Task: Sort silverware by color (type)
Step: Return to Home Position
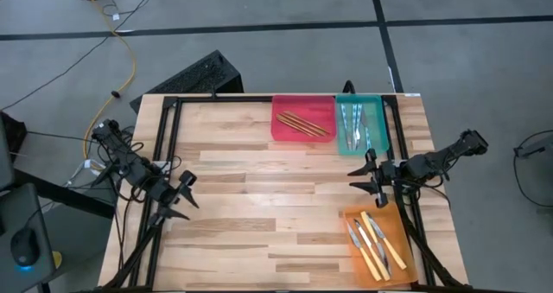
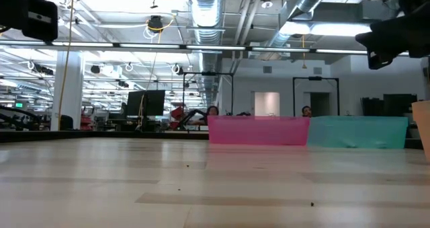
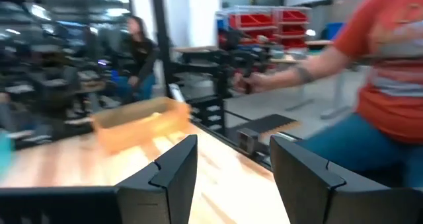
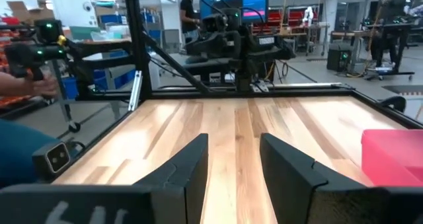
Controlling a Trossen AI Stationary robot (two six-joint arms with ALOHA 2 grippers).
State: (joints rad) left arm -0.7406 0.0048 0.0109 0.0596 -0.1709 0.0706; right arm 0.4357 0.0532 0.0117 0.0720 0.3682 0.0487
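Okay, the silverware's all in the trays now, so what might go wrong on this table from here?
One: the right claw, open, hangs between the teal tray and the orange tray; a low swing might nudge either. Two: a person in an orange shirt stands just beyond the edge of the table, arm outstretched; a wide arm move might come close. The left claw waits open at the left side.

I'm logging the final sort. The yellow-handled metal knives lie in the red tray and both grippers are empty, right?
Wrong tray. The high view shows the yellow-handled metal knives in the orange rectangular tray instead. The left gripper and right gripper are empty.
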